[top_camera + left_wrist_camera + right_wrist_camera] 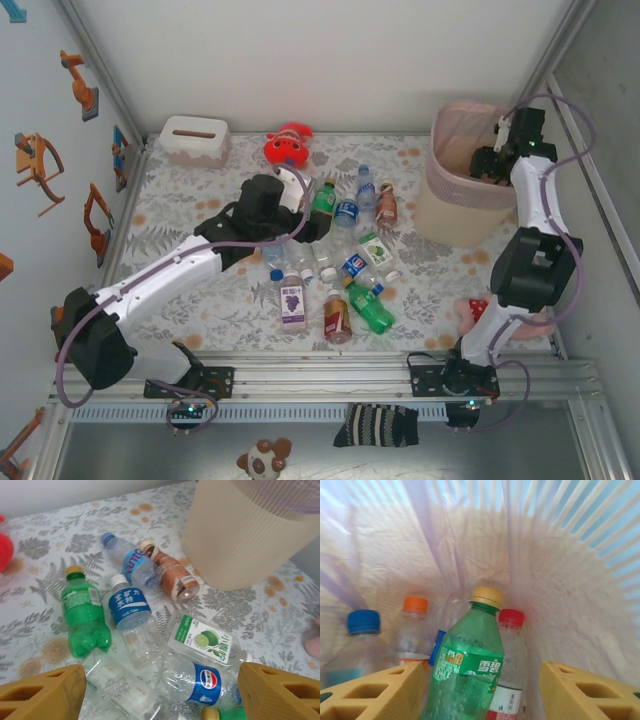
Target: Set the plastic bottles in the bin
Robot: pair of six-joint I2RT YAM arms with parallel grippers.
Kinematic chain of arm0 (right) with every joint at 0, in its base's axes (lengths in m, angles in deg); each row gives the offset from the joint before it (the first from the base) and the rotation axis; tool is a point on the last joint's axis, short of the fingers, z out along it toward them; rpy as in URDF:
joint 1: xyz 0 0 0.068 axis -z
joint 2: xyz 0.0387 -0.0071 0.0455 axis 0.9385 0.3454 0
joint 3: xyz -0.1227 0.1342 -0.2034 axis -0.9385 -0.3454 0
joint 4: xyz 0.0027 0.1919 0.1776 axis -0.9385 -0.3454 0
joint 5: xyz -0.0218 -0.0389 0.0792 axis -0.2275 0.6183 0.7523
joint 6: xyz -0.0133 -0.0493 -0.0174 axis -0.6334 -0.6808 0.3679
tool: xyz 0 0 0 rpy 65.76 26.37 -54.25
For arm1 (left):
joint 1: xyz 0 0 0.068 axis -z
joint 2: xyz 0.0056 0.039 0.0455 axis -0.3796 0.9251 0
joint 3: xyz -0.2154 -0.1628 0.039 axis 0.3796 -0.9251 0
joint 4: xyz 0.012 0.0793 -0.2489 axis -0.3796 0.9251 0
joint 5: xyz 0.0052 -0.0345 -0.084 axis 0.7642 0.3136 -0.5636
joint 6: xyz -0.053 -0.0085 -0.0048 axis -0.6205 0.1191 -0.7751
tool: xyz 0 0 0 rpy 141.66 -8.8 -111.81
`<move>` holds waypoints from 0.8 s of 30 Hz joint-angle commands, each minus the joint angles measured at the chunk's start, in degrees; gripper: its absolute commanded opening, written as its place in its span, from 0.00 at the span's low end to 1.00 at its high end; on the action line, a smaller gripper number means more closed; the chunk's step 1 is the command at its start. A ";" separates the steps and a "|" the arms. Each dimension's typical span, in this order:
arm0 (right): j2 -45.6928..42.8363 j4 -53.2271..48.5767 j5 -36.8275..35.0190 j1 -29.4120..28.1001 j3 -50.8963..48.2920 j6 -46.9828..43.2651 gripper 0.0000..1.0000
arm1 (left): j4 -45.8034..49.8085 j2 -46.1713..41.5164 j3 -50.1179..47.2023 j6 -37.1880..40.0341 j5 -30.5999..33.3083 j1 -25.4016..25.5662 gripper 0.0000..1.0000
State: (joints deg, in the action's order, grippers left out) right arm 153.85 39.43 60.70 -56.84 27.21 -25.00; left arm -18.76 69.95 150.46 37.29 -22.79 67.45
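White arm (530, 215) stretches into the bin (455, 215), right tool (481, 672) spread around a green bottle (467, 680); left tool (160, 672) spread.

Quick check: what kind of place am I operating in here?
Probably a lab robot cell, not a home: white walls in metal framing, arms bolted to a rail, bottles staged on a floral tablecloth.

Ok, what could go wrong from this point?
1. The green bottle stands between the open right jaws inside the bin; lifting out might snag it.
2. The left jaws hang open over a tight cluster: the blue-labelled bottle lies against the lime-labelled bottle, so closing may nudge or pinch both.
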 commanded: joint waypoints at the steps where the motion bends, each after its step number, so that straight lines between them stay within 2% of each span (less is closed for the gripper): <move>1: -6.08 -1.26 1.70 0.24 -0.76 1.60 0.61 | 4.64 1.13 1.72 -5.83 5.83 -0.62 0.79; 7: -12.69 -1.52 4.66 0.10 -1.03 3.32 0.61 | 7.74 1.21 1.65 -10.91 10.63 -1.45 0.83; 14: -20.97 1.16 12.14 -0.20 -4.54 7.99 0.61 | 12.81 2.03 2.17 -18.63 15.03 -3.15 0.84; 20: -27.21 4.70 17.54 -1.10 -8.63 12.18 0.61 | 21.75 4.71 4.48 -27.50 15.94 -5.65 0.79; 24: -29.27 5.44 18.29 -2.27 -9.90 13.14 0.61 | 24.03 6.53 3.12 -32.01 15.10 -7.37 0.79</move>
State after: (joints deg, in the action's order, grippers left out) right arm 126.13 42.41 76.41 -58.31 18.14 -14.38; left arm -0.12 75.11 153.37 11.41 -8.43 60.94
